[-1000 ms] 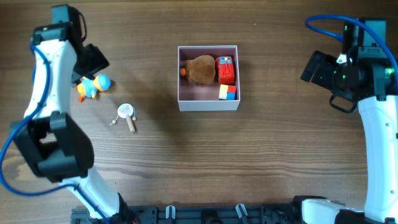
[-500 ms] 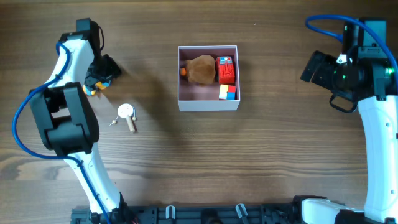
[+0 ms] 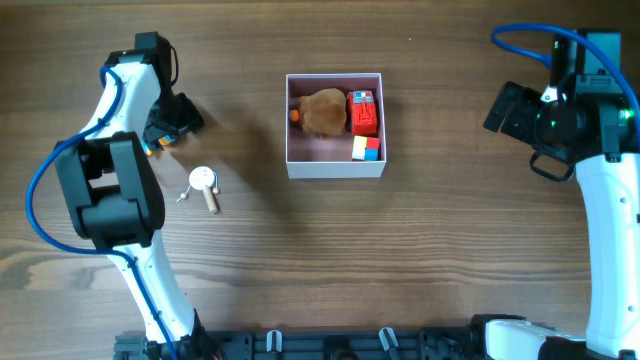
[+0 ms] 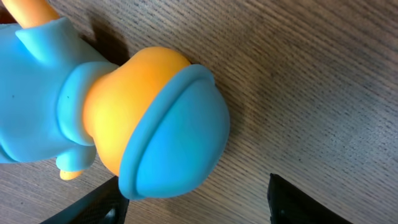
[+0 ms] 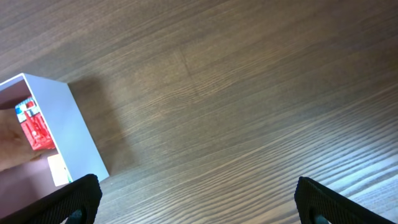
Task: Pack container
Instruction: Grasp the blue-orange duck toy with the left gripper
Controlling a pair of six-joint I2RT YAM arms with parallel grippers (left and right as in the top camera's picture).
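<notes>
The container is a white square box with a pale pink inside, at the table's middle. In it lie a brown plush, a red toy and a coloured cube. My left gripper is open at the far left, right over a blue and orange duck toy that lies on the wood. The toy's blue cap sits just ahead of the open fingers, and the arm hides nearly all of it from overhead. My right gripper is open and empty, right of the container.
A small white round rattle with a wooden handle lies on the table below the left gripper. Bare wood lies between the container and each arm. The red toy shows inside the container's corner in the right wrist view.
The left gripper has moved right and down onto the duck toy, which was in plain sight from overhead and is now covered. The right arm has not moved.
</notes>
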